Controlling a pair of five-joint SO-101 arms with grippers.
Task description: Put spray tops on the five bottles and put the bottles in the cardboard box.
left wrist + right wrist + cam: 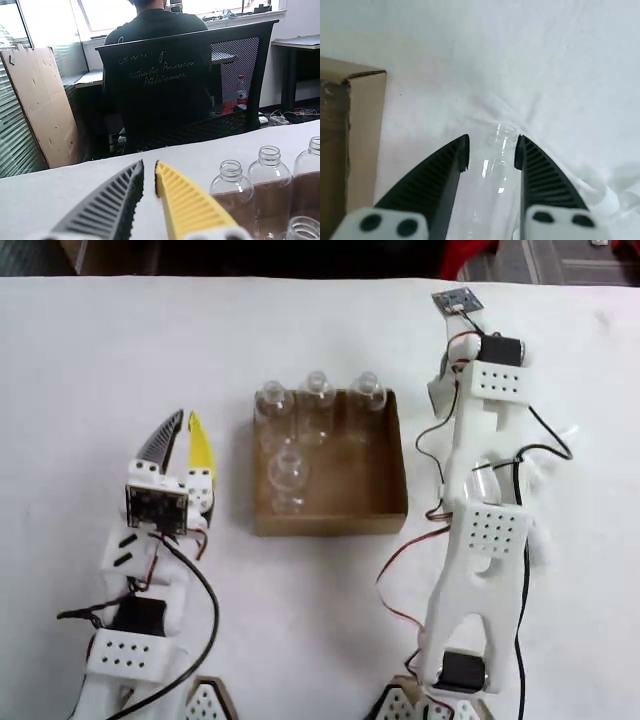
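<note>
Where the right gripper [491, 150] hangs low over the tabletop [100, 340], we note its fingers moderately apart, straddling the loose bottle [492, 175], which lies on its side between box [330, 524] and the tabletop's right edge; whether the pads touch it we cannot tell. From above, the right arm [487, 530] covers most of that bottle. Left gripper [186, 418], left of the box: fingers narrowed to a slit, holding nothing. Box mid-tabletop: row of three bottles [317, 398] upright along its far wall, fourth bottle [288, 478] nearer the middle, all open-necked. Small white pieces [547, 468] by the right arm, too blurred to name. Cables [383, 585] trail between box and arm. Chair [190, 85] beyond the far edge.
</note>
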